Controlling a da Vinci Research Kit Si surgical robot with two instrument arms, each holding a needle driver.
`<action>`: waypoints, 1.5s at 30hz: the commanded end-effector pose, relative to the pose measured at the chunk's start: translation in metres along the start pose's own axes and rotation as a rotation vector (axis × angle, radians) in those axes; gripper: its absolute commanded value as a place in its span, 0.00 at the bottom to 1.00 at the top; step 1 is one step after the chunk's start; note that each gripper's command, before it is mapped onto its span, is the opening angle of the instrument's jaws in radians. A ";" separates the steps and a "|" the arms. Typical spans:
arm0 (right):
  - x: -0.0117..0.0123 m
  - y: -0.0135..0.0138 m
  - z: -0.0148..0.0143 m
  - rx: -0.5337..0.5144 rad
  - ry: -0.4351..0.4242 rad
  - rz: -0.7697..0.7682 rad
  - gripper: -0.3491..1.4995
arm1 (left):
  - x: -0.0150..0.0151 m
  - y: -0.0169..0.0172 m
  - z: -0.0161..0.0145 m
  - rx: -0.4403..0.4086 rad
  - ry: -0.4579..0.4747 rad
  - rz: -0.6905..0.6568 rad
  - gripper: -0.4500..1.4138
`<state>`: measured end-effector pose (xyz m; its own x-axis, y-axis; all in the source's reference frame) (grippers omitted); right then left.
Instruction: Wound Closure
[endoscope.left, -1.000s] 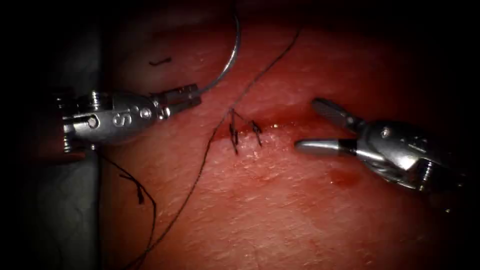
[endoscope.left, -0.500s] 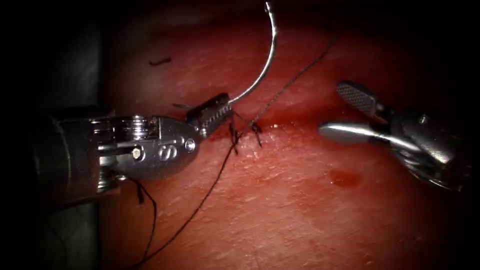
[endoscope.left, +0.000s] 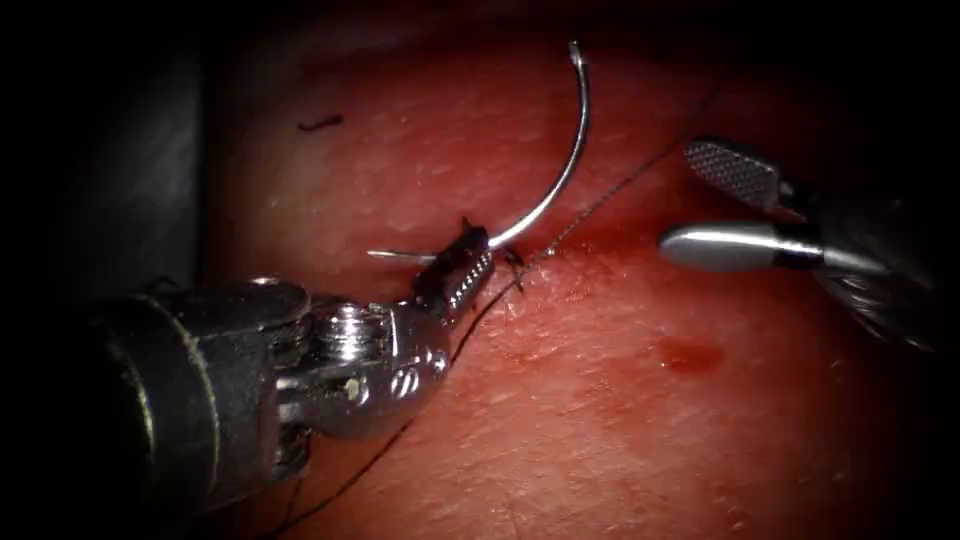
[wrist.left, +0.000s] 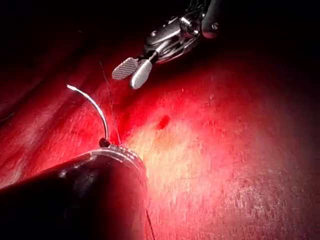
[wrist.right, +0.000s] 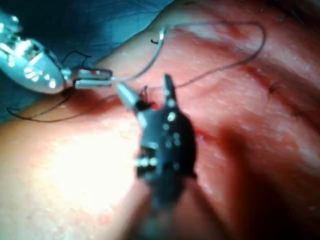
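Note:
My left tool (endoscope.left: 472, 252) is shut on the curved needle (endoscope.left: 560, 170) close to one of its ends, and a short piece sticks out past the jaws. The needle arcs up and away, free above the tissue (endoscope.left: 600, 430), not in it. The jaws hover at the tied stitch (endoscope.left: 515, 268) on the cut (endoscope.left: 610, 238). Dark thread (endoscope.left: 600, 200) runs slantwise under them. My right tool (endoscope.left: 678, 198) stands open and holds nothing, right of the stitch. The left wrist view has the needle (wrist.left: 97, 107) and the open right tool (wrist.left: 132, 72). The right wrist view has the right tool (wrist.right: 144, 86) and the left tool (wrist.right: 92, 77) on the needle (wrist.right: 145, 65).
A short scrap of thread (endoscope.left: 320, 123) lies on the tissue at the upper left. A spot of red fluid (endoscope.left: 690, 355) sits below the cut. The tissue's left edge meets dark cloth (endoscope.left: 150, 150).
My left tool has carried the needle to the right and down to the stitch. The right tool has drawn back up and to the right, still open.

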<state>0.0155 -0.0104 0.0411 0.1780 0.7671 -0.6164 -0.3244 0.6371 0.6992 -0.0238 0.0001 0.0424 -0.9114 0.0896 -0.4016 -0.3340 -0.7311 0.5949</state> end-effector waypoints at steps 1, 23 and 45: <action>-0.0008 0.0000 0.0013 0.001 -0.001 0.015 0.87 | 0.0003 0.0007 0.0003 0.003 -0.001 0.007 0.00; -0.0008 0.0000 0.0053 -0.007 -0.052 0.156 0.58 | 0.0018 0.0016 -0.0008 0.059 0.049 0.056 0.00; 0.0004 0.0017 0.0034 -0.032 0.021 -0.071 0.00 | 0.0022 -0.0016 -0.0017 -0.137 0.219 -0.211 0.46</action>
<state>0.0177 -0.0079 0.0426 0.1916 0.7068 -0.6810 -0.3282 0.7000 0.6343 -0.0239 0.0010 0.0385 -0.7206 0.1323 -0.6806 -0.4606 -0.8250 0.3273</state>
